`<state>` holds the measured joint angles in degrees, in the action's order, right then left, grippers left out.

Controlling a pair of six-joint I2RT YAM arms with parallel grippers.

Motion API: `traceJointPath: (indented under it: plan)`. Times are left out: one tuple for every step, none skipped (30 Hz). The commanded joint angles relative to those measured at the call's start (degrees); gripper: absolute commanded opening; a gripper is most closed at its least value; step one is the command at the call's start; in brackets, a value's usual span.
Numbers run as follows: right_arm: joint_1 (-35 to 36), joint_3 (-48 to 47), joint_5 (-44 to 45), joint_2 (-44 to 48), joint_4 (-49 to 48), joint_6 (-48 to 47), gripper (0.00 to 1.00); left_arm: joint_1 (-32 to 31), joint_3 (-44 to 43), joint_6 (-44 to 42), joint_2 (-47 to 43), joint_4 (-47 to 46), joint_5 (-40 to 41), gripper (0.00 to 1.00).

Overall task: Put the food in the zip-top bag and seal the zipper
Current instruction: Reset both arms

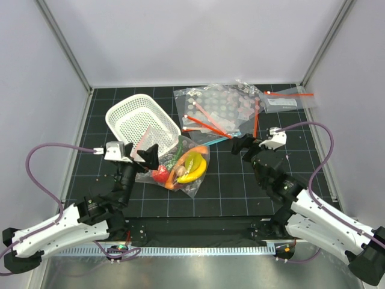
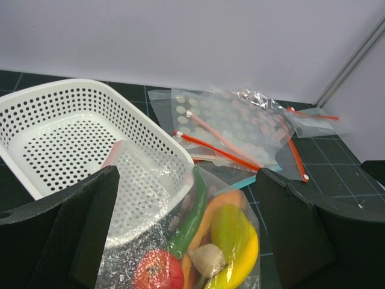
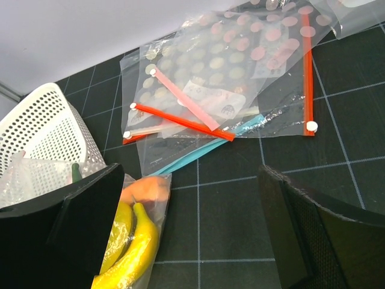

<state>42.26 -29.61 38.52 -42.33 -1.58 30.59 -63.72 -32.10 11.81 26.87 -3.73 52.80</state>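
The zip-top bag (image 1: 180,167) lies in the middle of the mat. It holds the food: a yellow banana (image 1: 194,170), a red piece (image 1: 160,174), an orange hot dog (image 2: 218,208), a green piece (image 2: 191,217) and a beige piece (image 2: 207,260). Its mouth end with the pink zipper (image 2: 113,153) leans against the basket; I cannot tell whether it is sealed. My left gripper (image 1: 148,156) is open, its jaws standing either side of the bag (image 2: 150,198). My right gripper (image 1: 243,146) is open and empty, right of the bag, with the banana (image 3: 129,253) at its left finger.
A white perforated basket (image 1: 129,114) stands at the back left, touching the bag. A pile of spare clear bags with red strips (image 1: 219,108) lies behind the middle. Another bag (image 1: 289,99) lies at the back right. White walls enclose the mat.
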Motion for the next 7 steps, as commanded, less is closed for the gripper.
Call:
traceJointPath:
  plan:
    - [0.01,-1.86,2.52,0.75,-3.25,2.11,1.0,0.09,-0.6,-0.12,-0.24,-3.92,0.82,1.0]
    - [0.01,-1.86,2.26,0.75,-3.42,2.11,1.0,0.09,-0.69,-0.04,-0.24,-3.92,0.73,1.0]
    - [0.01,-1.86,1.91,0.84,-3.69,1.93,1.0,0.09,-0.69,-0.04,-0.42,-3.83,0.73,1.0]
    - [0.1,-1.86,0.95,0.75,-4.12,1.76,1.0,0.09,-0.6,-0.12,-0.33,-3.74,0.64,1.0]
    - [-0.07,-1.95,0.42,0.67,-4.3,1.49,1.0,0.09,-0.6,-0.12,-0.42,-3.74,0.56,1.0]
    - [0.01,-2.12,-0.2,0.32,-4.3,1.23,1.0,0.09,-0.6,-0.12,-0.59,-3.74,0.47,1.0]
    - [0.01,-2.21,-1.07,0.14,-4.3,0.79,1.0,0.18,-0.6,-0.04,-0.59,-3.74,0.47,1.0]
